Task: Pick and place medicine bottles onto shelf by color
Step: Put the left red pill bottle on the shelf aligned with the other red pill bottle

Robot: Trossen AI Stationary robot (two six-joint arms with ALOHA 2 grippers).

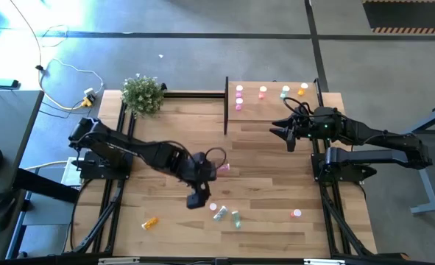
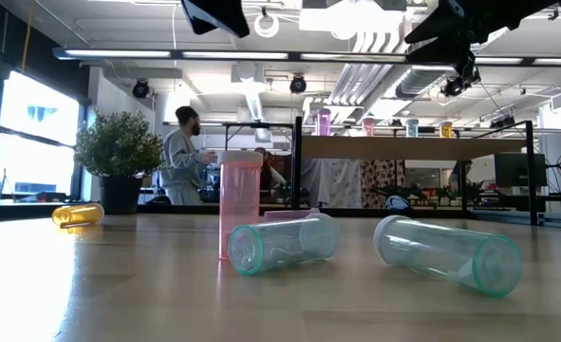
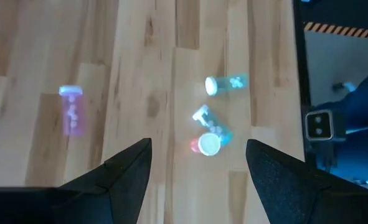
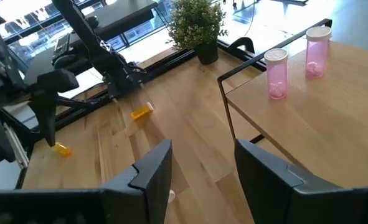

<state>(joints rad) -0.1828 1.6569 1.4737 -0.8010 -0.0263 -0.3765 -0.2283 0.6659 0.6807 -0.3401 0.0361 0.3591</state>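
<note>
Picking step in hand. Left gripper (image 1: pixel 197 193) hangs empty, jaws wide, over loose medicine bottles (image 1: pixel 227 214) at table's six o'clock. Right gripper (image 4: pixel 199 165), empty and part-open, hovers beside the shelf (image 1: pixel 276 114) at one o'clock. Next: descend, close on one bottle.

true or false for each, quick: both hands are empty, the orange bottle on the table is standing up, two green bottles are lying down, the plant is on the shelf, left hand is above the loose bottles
1. Both hands are empty. True: the left hand and the right hand are open and hold nothing.
2. The orange bottle on the table stands upright. False: it lies on its side.
3. Two green bottles lie on their sides. True.
4. The plant is on the shelf. False: it stands at the table's far left corner, beyond the shelf's dark edge panel.
5. The left hand hangs above the loose bottles. True: its wrist view looks down on them.
</note>
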